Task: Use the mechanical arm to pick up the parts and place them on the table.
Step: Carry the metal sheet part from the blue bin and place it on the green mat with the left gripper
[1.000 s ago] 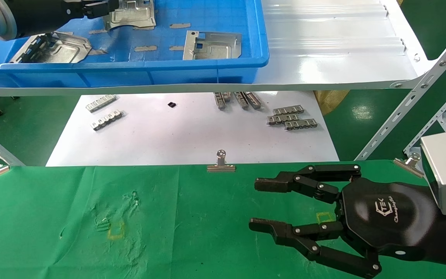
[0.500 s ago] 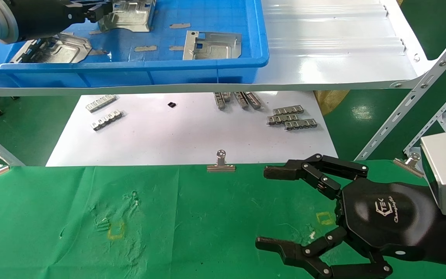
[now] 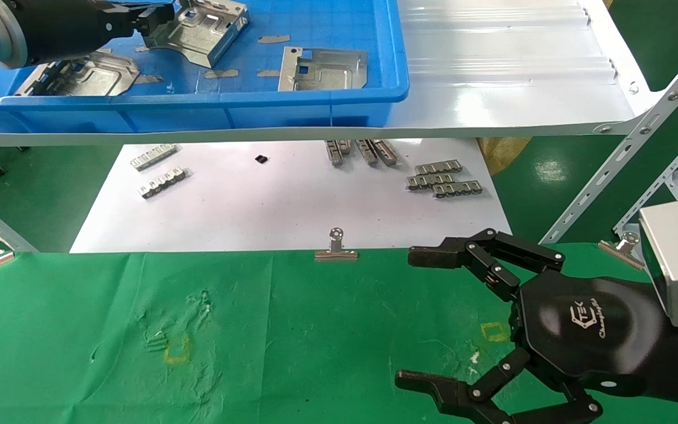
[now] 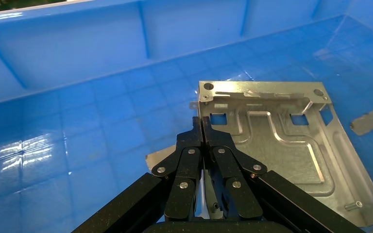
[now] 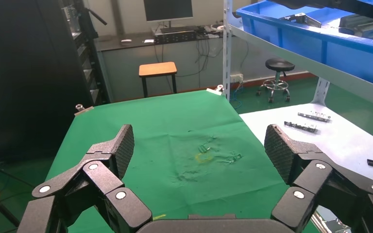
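Nearest, the right gripper (image 3: 418,321) hangs over the green table (image 3: 292,330), fingers spread wide, its lower finger cut off by the frame. Farther back in the blue bin (image 3: 315,100), the left gripper (image 4: 202,127) pinches a silver grooved plate (image 3: 198,29), tilted; its arm hides 1 more plate (image 3: 89,73) partly.

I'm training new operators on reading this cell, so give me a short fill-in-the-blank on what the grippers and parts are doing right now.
1. The left gripper is shut on a metal part inside the ____ bin.
2. The right gripper hovers with its fingers ____ over the green table.
3. Besides the gripped part, ____ more plates lie in the bin.

Missing words: blue; open; two
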Controlling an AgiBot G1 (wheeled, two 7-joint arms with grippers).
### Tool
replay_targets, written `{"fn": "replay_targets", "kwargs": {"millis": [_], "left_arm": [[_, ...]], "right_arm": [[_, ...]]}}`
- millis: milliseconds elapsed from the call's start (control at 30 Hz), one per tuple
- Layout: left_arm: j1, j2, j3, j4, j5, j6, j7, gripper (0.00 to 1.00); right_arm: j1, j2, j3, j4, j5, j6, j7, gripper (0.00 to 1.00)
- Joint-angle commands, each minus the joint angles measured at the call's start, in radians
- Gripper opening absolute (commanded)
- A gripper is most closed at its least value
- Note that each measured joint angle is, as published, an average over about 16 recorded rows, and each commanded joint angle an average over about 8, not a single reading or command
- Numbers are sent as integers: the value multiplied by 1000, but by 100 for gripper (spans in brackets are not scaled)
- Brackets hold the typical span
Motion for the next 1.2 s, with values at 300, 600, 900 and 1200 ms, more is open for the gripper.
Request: {"fn": "replay_targets", "kwargs": {"millis": [300, 600, 900, 1200], "left_arm": [[-21, -39, -40, -45, -60, 160, 26, 0], [-27, -92, -42, -91, -74, 501, 83, 0], [37, -134, -13, -214, -110, 754, 152, 0], [232, -325, 180, -664, -302, 758, 161, 0]], "right_arm": [[0, 0, 0, 0, 0, 0, 0, 100], [0, 0, 0, 0, 0, 0, 0, 100], [0, 0, 0, 0, 0, 0, 0, 100], [0, 0, 0, 0, 0, 0, 0, 100]]}}
